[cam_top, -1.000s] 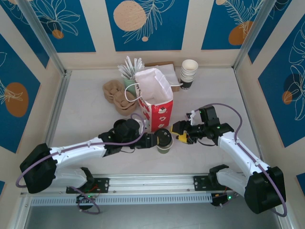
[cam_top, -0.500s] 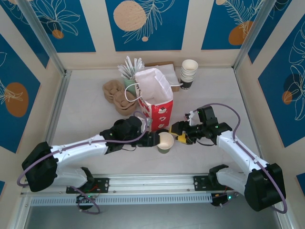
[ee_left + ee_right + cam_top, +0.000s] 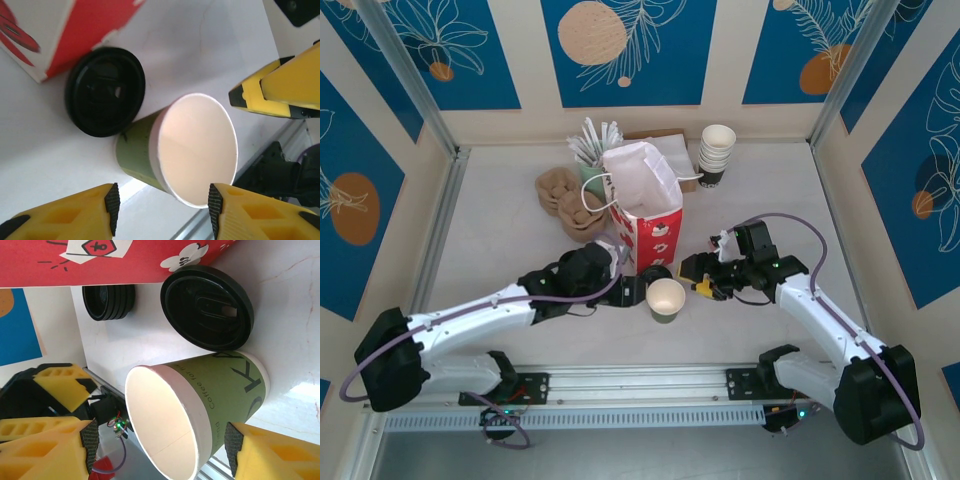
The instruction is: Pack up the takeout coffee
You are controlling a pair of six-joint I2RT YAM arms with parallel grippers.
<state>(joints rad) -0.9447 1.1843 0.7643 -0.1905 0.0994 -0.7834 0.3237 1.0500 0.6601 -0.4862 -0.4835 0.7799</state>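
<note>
The green paper cup (image 3: 666, 298) stands upright on the table with its mouth uncovered, also seen as the cup (image 3: 195, 150) and the cup (image 3: 200, 405). Its round black lid (image 3: 105, 91) lies flat beside it, against the foot of the red and white bag (image 3: 645, 205); the lid (image 3: 206, 306) touches the cup's base. My left gripper (image 3: 638, 292) is open just left of the cup, its pads (image 3: 112, 207) wide apart and touching nothing. My right gripper (image 3: 696, 282) is open just right of the cup, pads (image 3: 233, 447) clear of it.
A low stack of loose black lids (image 3: 109, 301) sits beside the bag's base. Behind the bag are brown cup carriers (image 3: 565, 200), a bundle of stirrers (image 3: 592, 140) and a stack of white cups (image 3: 717, 152). The metal rail (image 3: 640, 385) runs along the near edge.
The black lid was on the cup one second ago; it has come off and now lies by the bag. My left gripper has drawn back a little to the left.
</note>
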